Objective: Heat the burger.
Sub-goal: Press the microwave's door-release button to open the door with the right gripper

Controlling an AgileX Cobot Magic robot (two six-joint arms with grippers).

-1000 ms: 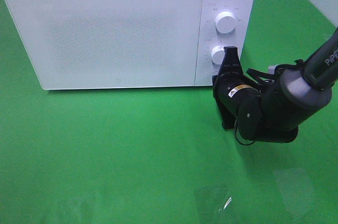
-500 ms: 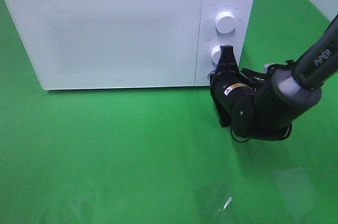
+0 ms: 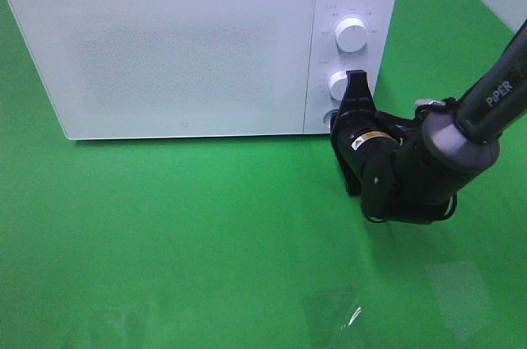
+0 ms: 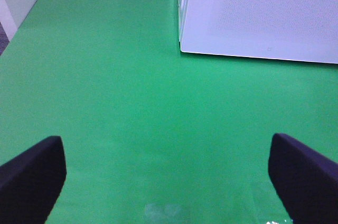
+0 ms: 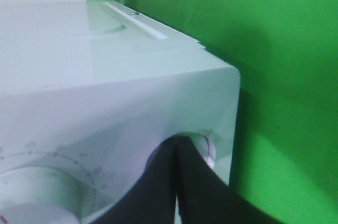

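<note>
On the green cloth (image 3: pixel 206 234), closed white microwave (image 3: pixel 181 44)

**Reaching With the Right, Holding Wide With the Left**

Reaching in from the right side of the high view with the right arm (image 3: pixel 492 100), bending at the wrist (image 3: pixel 424 172) and pointing the right gripper (image 3: pixel 356 81) almost level at the microwave's lower knob. Pressing its two dark fingers (image 5: pixel 156 182) flat together, leaving no gap between the jaws. Holding the left gripper (image 4: pixel 168 174) spread wide, showing one dark fingertip (image 4: pixel 31 176) at each side of its wrist view, gripping nothing.
</note>
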